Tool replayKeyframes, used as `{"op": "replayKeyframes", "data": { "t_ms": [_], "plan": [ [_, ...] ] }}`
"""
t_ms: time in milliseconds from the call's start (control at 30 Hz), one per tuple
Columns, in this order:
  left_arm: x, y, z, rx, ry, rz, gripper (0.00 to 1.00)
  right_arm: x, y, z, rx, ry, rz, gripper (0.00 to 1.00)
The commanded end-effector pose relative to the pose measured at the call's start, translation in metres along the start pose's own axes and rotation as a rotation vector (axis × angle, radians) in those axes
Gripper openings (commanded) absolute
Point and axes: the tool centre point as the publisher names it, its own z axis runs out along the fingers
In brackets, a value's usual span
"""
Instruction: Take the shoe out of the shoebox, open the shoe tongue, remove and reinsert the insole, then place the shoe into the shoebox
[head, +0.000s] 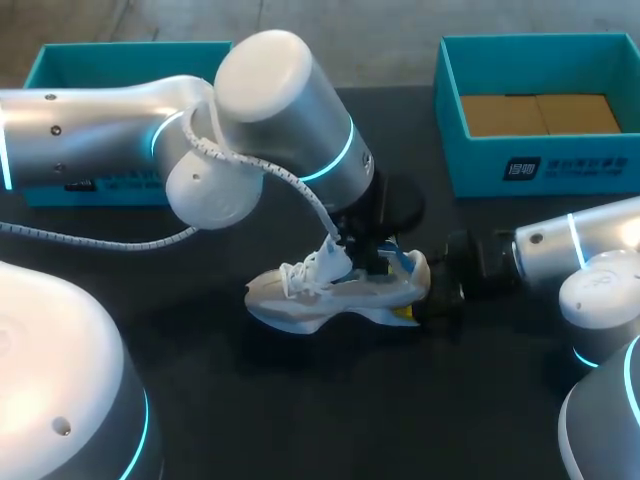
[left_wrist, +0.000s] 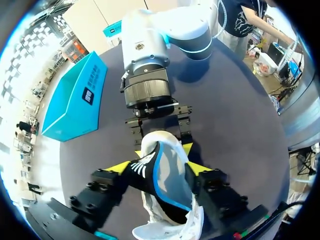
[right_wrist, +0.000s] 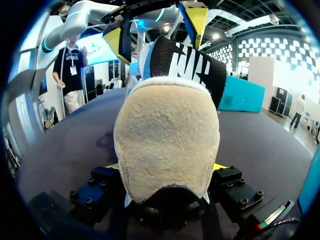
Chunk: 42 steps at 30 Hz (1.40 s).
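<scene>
A white sneaker (head: 320, 295) with blue trim stands upright on the dark table, toe to the left. My right gripper (head: 425, 300) is at its heel. In the right wrist view the tan heel (right_wrist: 167, 135) fills the gap between the fingers, and my right gripper (right_wrist: 165, 167) is shut on it. My left gripper (head: 365, 255) comes down over the shoe's opening. In the left wrist view it (left_wrist: 160, 170) is open, its yellow tips on either side of the shoe's opening with small gaps. The tongue (right_wrist: 185, 62) stands up above the heel.
The teal shoebox (head: 540, 165) sits at the back right, with brown cardboard inside. A second teal box (head: 60, 60) sits at the back left, partly behind my left arm. A white spiral cable hangs from the left arm to the shoe.
</scene>
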Motion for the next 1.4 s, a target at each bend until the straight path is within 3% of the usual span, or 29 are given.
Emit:
{"op": "replayKeyframes", "data": {
  "t_ms": [33,467,1033,1400],
  "plan": [
    [0.004,0.005,-0.005,0.004,-0.006,-0.002,0.96,0.000,0.000,0.002,0.003,-0.001,0.000,0.00],
    [0.012,0.013,-0.019,0.013,-0.047,-0.019,0.94,0.000,0.000,0.002,0.003,-0.001,0.000,0.00],
    [0.018,0.013,-0.041,-0.053,-0.179,0.000,0.93,0.000,0.000,0.002,0.003,-0.001,0.000,0.00],
    [0.014,0.009,-0.037,-0.057,-0.162,0.015,0.83,0.000,0.000,0.002,0.003,-0.001,0.000,0.00]
  ]
}}
